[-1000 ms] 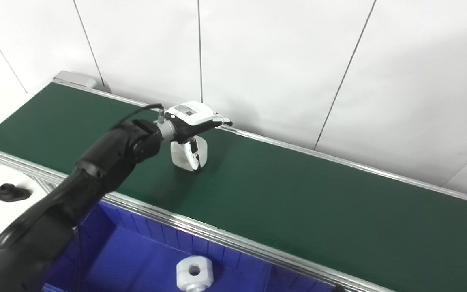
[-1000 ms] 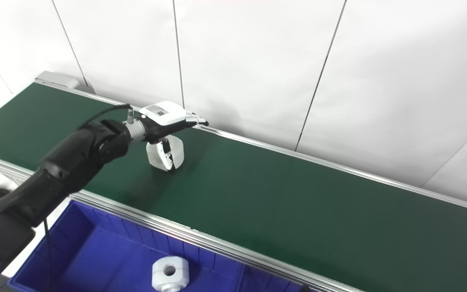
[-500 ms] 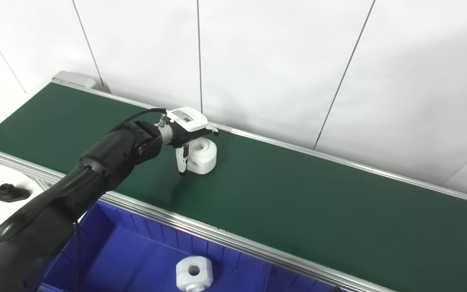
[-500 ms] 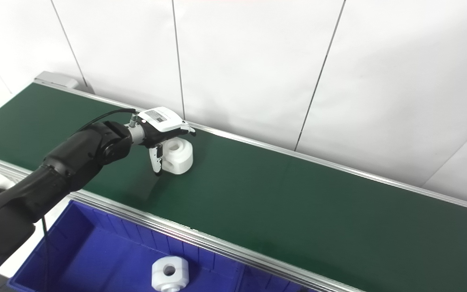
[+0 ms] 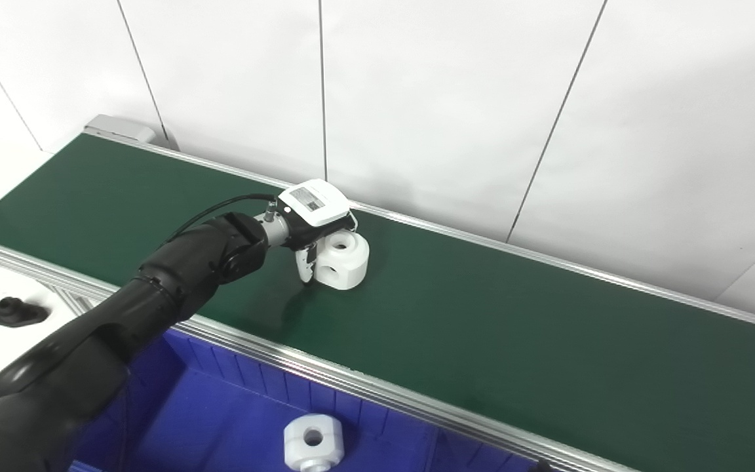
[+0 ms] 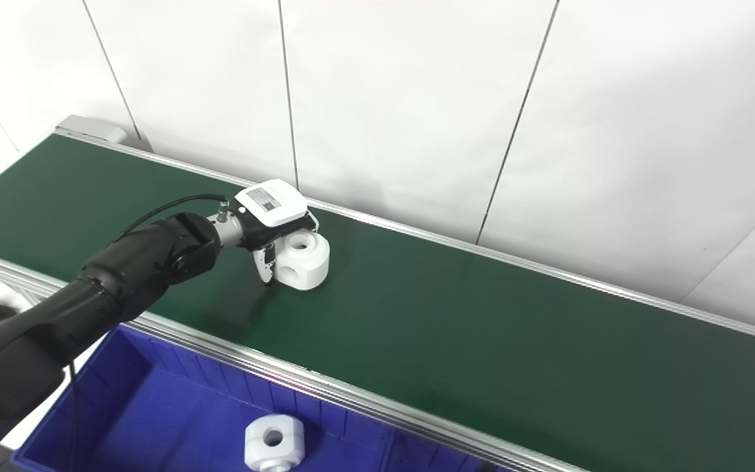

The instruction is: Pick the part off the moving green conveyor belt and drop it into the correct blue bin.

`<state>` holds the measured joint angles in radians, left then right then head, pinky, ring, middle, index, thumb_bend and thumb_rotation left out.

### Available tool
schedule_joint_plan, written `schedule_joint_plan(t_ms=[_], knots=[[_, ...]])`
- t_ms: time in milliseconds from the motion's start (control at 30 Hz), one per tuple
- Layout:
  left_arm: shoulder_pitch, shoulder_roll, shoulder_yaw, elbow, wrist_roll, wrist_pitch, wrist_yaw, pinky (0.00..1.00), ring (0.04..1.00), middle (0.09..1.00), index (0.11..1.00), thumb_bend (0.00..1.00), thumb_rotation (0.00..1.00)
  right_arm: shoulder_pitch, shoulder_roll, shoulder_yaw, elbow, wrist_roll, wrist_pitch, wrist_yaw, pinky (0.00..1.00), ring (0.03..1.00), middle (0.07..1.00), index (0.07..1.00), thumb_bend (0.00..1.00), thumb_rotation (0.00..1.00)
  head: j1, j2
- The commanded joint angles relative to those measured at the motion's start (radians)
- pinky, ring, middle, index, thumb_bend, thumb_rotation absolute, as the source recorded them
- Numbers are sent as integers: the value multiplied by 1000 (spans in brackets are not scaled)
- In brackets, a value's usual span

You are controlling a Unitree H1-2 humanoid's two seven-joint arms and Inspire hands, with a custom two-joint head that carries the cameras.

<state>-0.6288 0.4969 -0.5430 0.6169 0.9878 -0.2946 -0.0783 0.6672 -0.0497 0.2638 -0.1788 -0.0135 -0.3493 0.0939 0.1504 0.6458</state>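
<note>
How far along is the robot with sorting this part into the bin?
Done: one white part already lies in the blue bin. In hand: the left hand is closing around the white part on the green conveyor belt, not lifted yet. Left: lifting it and dropping it into the bin.

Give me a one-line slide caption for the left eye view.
Left hand closes on a white part on the green belt; another part lies in the blue bin.

Green conveyor belt [image 5: 482, 328], white part [image 5: 346, 259] resting on it
</note>
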Motion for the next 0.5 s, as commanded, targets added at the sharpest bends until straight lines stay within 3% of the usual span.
schedule_joint_plan(t_ms=[0, 333, 467], knots=[[-43, 4, 23, -30, -42, 3, -11, 372, 448, 497, 484, 523, 0, 11, 8, 5, -37, -6, -6, 0, 1000, 960, 981, 1000, 892, 1000, -1, -2], [-30, 10, 36, -99, -90, 8, -83, 341, 417, 465, 499, 524, 0, 9, 12, 7, -35, -12, -9, -5, 1000, 926, 972, 1000, 918, 1000, 0, 3], [-10, 44, 76, -204, -136, -6, -118, 327, 404, 451, 504, 523, 0, 10, 14, 12, -46, -6, 0, -3, 1000, 920, 970, 1000, 895, 1000, 9, 15]])
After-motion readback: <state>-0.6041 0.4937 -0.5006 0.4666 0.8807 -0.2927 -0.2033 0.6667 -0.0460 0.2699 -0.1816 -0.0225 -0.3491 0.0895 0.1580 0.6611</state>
